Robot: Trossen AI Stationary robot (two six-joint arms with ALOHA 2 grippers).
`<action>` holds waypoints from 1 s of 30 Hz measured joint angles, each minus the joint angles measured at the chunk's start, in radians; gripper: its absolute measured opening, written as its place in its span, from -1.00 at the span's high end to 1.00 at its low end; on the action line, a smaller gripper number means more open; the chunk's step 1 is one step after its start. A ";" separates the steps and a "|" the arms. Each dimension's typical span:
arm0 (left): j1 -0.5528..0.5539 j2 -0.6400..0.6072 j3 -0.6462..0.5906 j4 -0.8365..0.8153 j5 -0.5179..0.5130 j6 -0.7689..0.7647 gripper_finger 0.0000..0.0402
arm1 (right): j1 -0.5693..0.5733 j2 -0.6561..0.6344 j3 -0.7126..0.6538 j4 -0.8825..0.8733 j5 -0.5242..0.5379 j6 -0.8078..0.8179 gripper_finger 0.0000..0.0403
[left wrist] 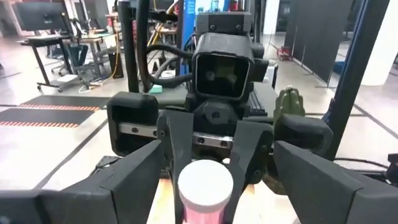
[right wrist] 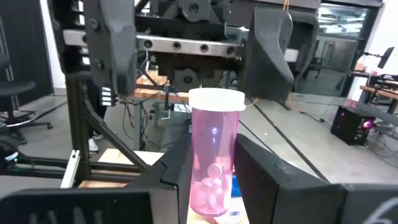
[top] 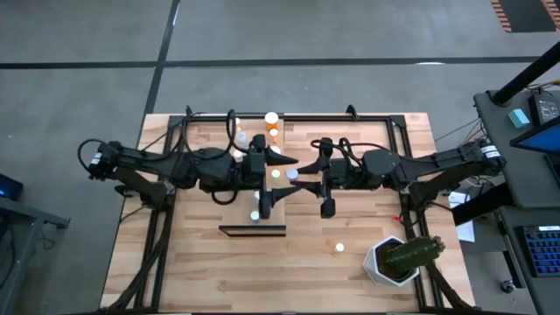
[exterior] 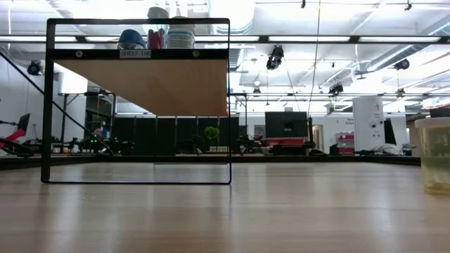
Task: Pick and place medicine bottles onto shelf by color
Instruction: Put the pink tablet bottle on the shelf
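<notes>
While right pincer (right wrist: 214, 171) pinches pink bottle (right wrist: 214, 158) upright, left pincer (left wrist: 205, 180) spread, facing it.

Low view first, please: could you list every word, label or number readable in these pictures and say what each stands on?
"SHELF 10…", last character unclear: small white label on the dark front edge of the shelf, low view.
Pink bottle: no label or print shows on it.
Screens and signs in the room behind: too small or blurred to read.
Nothing else is legible.
</notes>
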 joint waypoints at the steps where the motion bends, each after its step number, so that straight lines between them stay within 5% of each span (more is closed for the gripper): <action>1: 0.000 0.001 -0.004 0.007 0.001 -0.001 -0.44 | 0.000 0.000 0.000 0.002 0.000 0.000 0.53; 10: 0.001 -0.010 -0.059 0.084 -0.003 -0.020 -0.39 | 0.000 0.000 -0.001 0.056 -0.002 0.012 0.53; 30: 0.002 -0.016 -0.056 0.094 -0.025 -0.015 0.39 | 0.000 0.000 -0.001 0.075 -0.001 0.010 0.53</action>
